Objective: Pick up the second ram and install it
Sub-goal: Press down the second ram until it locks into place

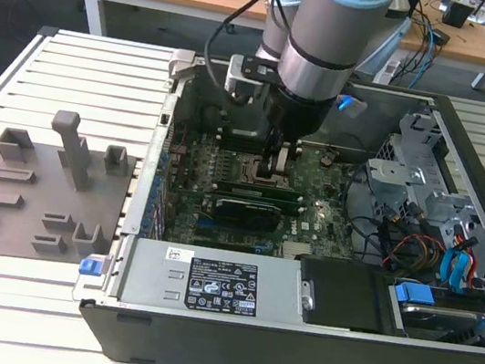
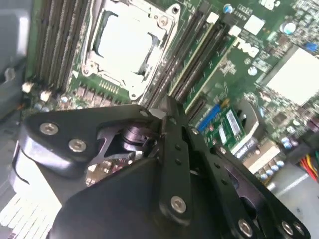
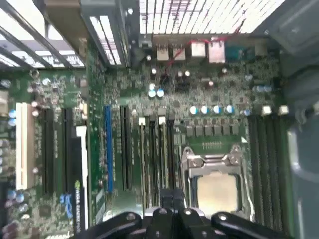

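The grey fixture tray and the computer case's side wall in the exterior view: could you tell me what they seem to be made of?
The fixture tray looks like matte grey plastic, its moulded blocks showing no glare. The case wall seems painted or coated sheet metal: thin, dark, folded edges, faint sheen.

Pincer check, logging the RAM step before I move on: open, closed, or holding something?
Pincer: fingers closed together, down at the memory slots beside the processor socket; whether a RAM stick sits between them cannot be told.

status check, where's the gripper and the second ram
Gripper down at memory slots beside CPU socket. Fingers pressed together. Whether a ram stick is between them not clearly distinguishable. Nothing blocking.
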Controlling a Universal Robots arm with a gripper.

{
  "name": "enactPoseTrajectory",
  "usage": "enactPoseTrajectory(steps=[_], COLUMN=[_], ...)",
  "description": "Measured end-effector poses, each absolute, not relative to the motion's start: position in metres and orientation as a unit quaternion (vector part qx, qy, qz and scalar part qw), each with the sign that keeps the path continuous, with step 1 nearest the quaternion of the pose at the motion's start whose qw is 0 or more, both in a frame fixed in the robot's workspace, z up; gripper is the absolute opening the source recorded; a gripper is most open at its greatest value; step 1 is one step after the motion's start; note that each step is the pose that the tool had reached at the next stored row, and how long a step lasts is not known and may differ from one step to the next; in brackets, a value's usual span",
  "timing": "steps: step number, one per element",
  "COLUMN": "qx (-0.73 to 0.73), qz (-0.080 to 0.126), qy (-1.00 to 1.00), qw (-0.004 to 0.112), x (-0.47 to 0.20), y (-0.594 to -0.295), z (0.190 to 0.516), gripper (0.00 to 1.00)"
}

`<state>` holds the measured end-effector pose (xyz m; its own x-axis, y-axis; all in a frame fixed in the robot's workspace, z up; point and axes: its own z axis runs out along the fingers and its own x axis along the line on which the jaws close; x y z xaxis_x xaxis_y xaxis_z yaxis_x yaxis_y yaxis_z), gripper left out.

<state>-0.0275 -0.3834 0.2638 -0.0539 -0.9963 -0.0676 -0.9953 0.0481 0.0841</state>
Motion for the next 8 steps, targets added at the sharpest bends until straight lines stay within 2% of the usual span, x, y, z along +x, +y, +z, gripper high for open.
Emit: enactPoseTrajectory(steps=[3, 8], qx=[0.688, 0.688], qz=[-0.054, -0.054], qy=[-0.724, -0.724], qw=[0.005, 0.004], x=[-0.027, -0.027], y=[-0.383, -0.383], z=[0.286, 0.288], gripper=[0.10, 0.10])
